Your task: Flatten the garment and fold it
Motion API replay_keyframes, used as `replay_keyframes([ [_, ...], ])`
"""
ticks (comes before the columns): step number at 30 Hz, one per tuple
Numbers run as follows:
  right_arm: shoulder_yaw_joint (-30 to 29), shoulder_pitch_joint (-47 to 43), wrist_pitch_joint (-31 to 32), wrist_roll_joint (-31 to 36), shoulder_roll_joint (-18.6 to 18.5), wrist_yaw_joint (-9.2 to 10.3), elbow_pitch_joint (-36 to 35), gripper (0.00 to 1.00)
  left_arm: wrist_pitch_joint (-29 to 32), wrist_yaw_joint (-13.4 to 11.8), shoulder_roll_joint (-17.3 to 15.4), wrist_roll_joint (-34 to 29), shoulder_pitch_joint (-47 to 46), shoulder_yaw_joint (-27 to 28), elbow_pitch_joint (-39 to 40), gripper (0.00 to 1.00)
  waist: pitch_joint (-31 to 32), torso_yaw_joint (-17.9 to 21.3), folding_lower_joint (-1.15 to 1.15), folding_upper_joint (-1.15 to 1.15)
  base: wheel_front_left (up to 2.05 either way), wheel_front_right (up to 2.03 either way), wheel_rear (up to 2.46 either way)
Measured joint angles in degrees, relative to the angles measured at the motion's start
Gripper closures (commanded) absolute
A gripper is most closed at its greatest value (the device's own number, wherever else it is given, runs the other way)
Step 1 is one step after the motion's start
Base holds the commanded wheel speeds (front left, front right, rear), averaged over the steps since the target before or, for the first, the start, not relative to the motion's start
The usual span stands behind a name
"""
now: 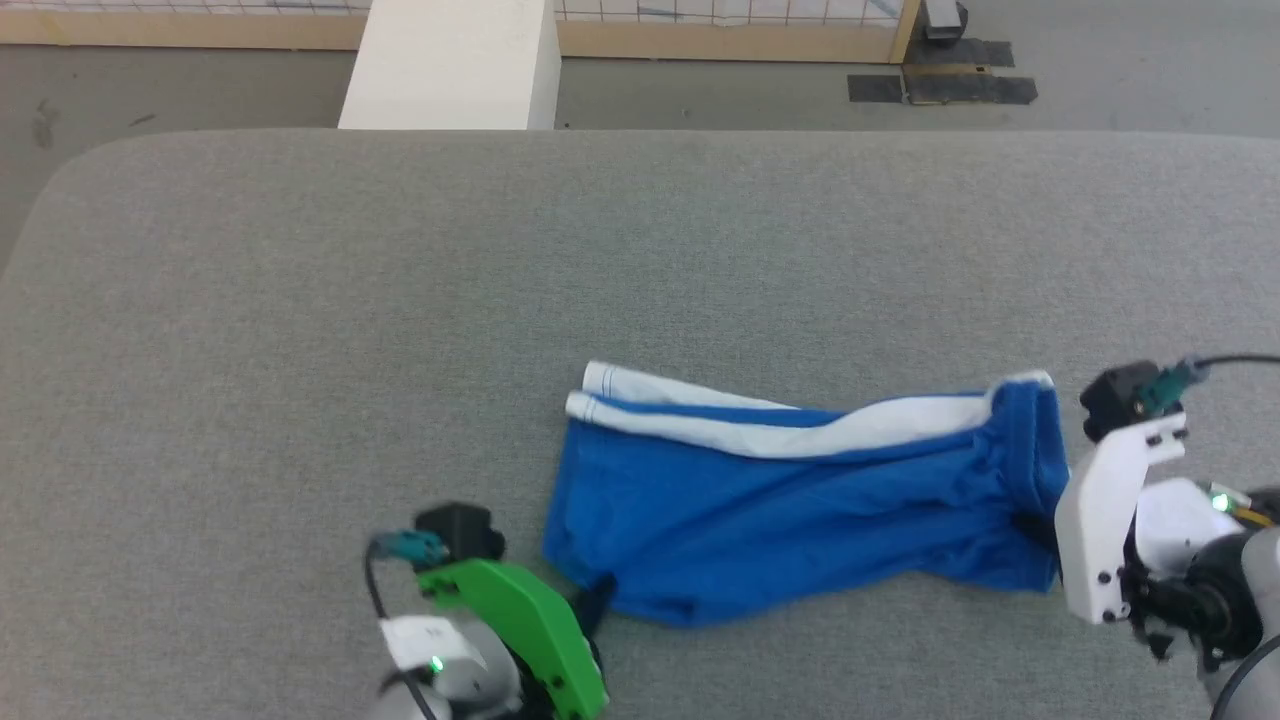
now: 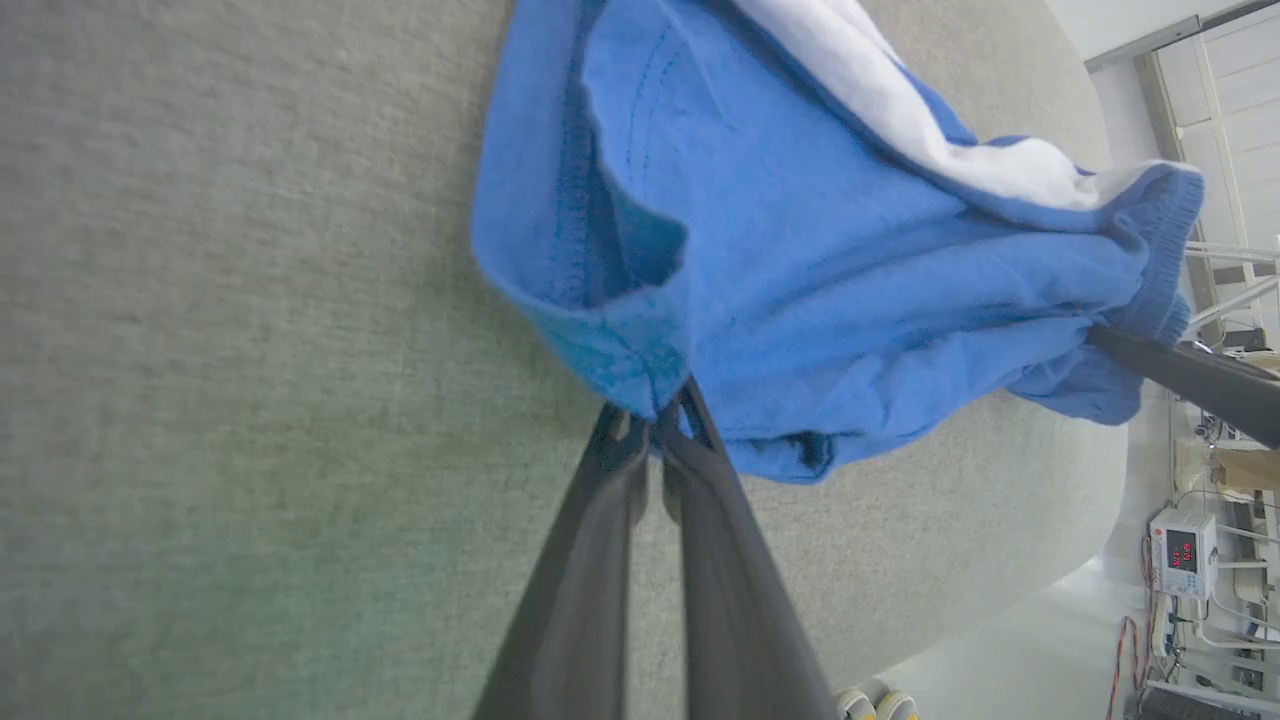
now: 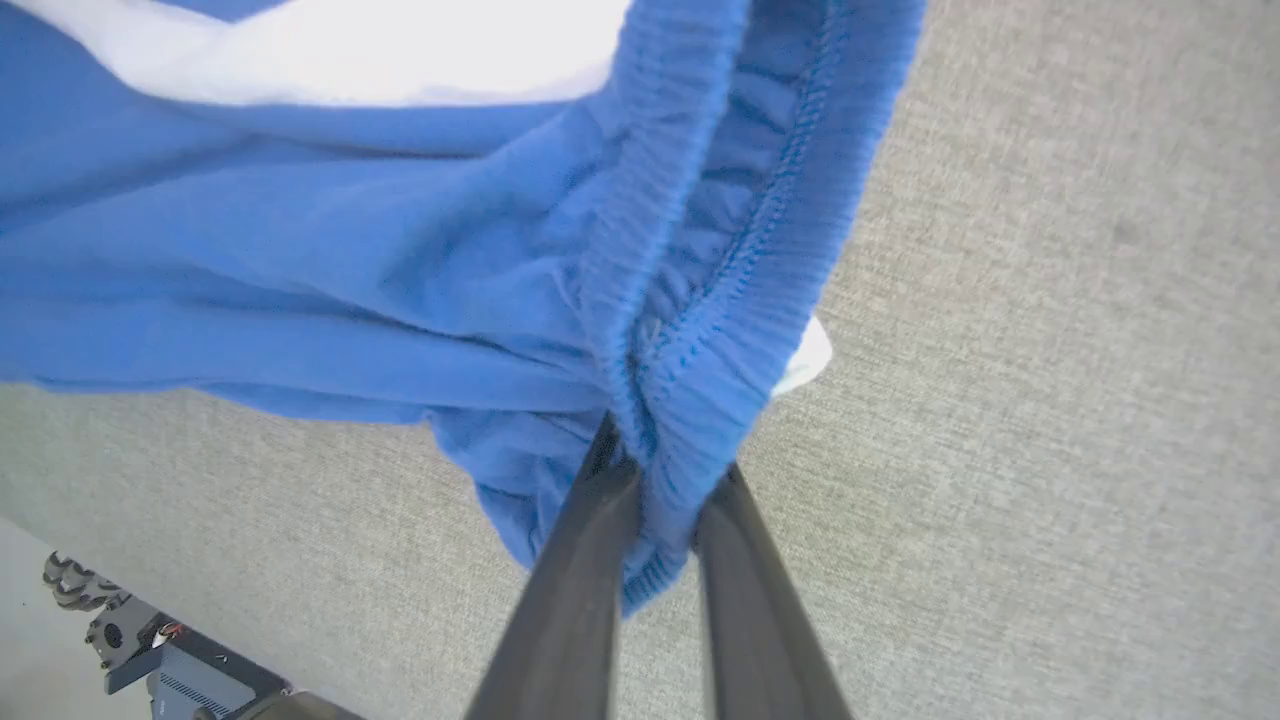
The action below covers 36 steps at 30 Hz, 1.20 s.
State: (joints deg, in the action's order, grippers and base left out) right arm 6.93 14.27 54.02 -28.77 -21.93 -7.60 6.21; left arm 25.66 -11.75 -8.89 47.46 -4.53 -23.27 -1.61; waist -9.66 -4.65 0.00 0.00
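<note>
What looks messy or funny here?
The blue shorts aren't flat: they lie rumpled on the grey table, with the waistband bunched where the right gripper pinches it. The left gripper pinches a leg corner. Nothing looks torn or spilled.

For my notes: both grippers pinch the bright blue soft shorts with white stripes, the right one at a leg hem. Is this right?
Not quite: the right gripper pinches the bright blue shorts at the gathered elastic waistband, not a leg hem. The right wrist view shows it.

Soft matt blue cloth shorts on rough grey woven tabletop.
</note>
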Motion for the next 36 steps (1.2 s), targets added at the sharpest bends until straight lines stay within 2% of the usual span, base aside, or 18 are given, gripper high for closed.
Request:
replay_keyframes([
  [2, -0.5, -1.0, 0.0, 0.1, 0.7, 0.01, 1.3, 1.00, 0.2, -0.2, 1.0, 0.2, 1.2, -1.0, -0.2, 1.00, 0.2, -0.3, 0.00, 0.00, 0.00, 0.00, 0.00],
  [3, -0.9, -1.4, 0.2, 0.3, 0.9, 0.01, 1.9, 1.00, 0.2, -0.2, 1.4, 0.3, 1.6, -1.4, -0.4, 0.71, 0.4, -0.4, 0.00, 0.00, 0.00, 0.00, 0.00],
  [4, -1.2, -1.8, 0.4, 0.3, 1.3, 0.01, 2.3, 0.77, 0.2, -0.2, 1.5, 0.4, 1.7, -1.5, -0.6, 0.18, 0.5, -0.4, 0.00, 0.00, 0.00, 0.00, 0.00],
  [5, -1.3, -2.0, 0.3, 0.3, 1.6, 0.02, 2.4, 0.00, 0.0, -0.4, 1.6, 0.3, 1.7, -1.4, -0.6, 0.00, 0.6, -0.4, 0.00, 0.00, 0.00, 0.00, 0.00],
  [9, -2.2, -2.9, -2.5, 0.3, 2.5, 0.02, 1.6, 0.00, -0.6, -1.1, 0.5, -0.1, 1.4, 0.2, 0.3, 0.00, 1.4, -0.3, 0.00, 0.00, 0.00, 0.00, 0.00],
  [13, -5.4, -4.5, -5.2, 0.6, 3.6, 0.02, -1.8, 0.00, -2.2, -2.1, -2.6, -1.8, -0.2, 3.4, 2.9, 0.00, 2.4, -0.1, 0.00, 0.00, 0.00, 0.00, 0.00],
  [15, -8.9, -5.9, -5.7, 1.8, 5.1, 0.02, -4.4, 0.00, -5.2, -2.6, -5.0, -4.4, -1.9, 5.4, 4.6, 0.00, 3.0, -0.1, 0.00, 0.00, 0.00, 0.00, 0.00],
  [16, -10.4, -6.6, -5.6, 3.4, 6.0, 0.02, -5.8, 0.00, -7.5, -2.6, -6.4, -6.5, -2.9, 6.2, 5.2, 0.00, 3.2, 0.0, 0.00, 0.00, 0.00, 0.00, 0.00],
  [17, -14.8, -8.3, -4.3, 7.8, 9.5, 0.03, -10.1, 0.00, -15.2, -2.1, -10.2, -12.7, -5.0, 7.7, 5.6, 0.00, 3.6, 0.3, 0.00, 0.00, 0.00, 0.00, 0.00],
  [20, -16.3, -8.5, -1.8, 11.0, 13.2, 0.03, -13.6, 0.00, -26.0, 0.2, -12.4, -18.3, -6.2, 8.1, 4.6, 0.00, 3.3, 0.7, 0.00, 0.00, 0.00, 0.00, 0.00],
  [22, -15.7, -8.1, -0.1, 13.1, 14.3, 0.02, -14.3, 0.00, -33.2, 1.2, -13.1, -21.4, -6.4, 8.0, 3.1, 0.00, 2.8, 0.9, 0.00, 0.00, 0.00, 0.00, 0.00],
  [24, -15.5, -6.9, 0.9, 14.7, 15.2, 0.03, -13.4, 0.00, -38.5, 1.5, -13.2, -23.8, -6.4, 8.3, 1.2, 0.00, 2.1, 1.1, 0.00, 0.00, 0.00, 0.00, 0.00],
  [26, -15.2, -5.0, 0.9, 17.0, 15.5, 0.02, -11.3, 0.00, -39.9, 1.5, -12.7, -25.4, -6.4, 8.5, 0.7, 0.00, 1.3, 1.2, 0.00, 0.00, 0.00, 0.00, 0.00],
  [32, -15.3, -0.6, 0.4, 21.0, 15.0, 0.02, -2.1, 0.00, -40.2, 2.3, -8.7, -28.7, -6.5, 11.2, 2.6, 0.00, -1.4, 0.6, 0.00, 0.00, 0.00, 0.00, 0.00],
  [36, -13.1, -0.3, 1.0, 20.5, 13.7, 0.02, 2.4, 0.00, -40.4, 3.8, -6.3, -30.0, -6.2, 13.3, 3.3, 0.00, -2.7, -0.3, 0.00, 0.00, 0.00, 0.00, 0.00],
])
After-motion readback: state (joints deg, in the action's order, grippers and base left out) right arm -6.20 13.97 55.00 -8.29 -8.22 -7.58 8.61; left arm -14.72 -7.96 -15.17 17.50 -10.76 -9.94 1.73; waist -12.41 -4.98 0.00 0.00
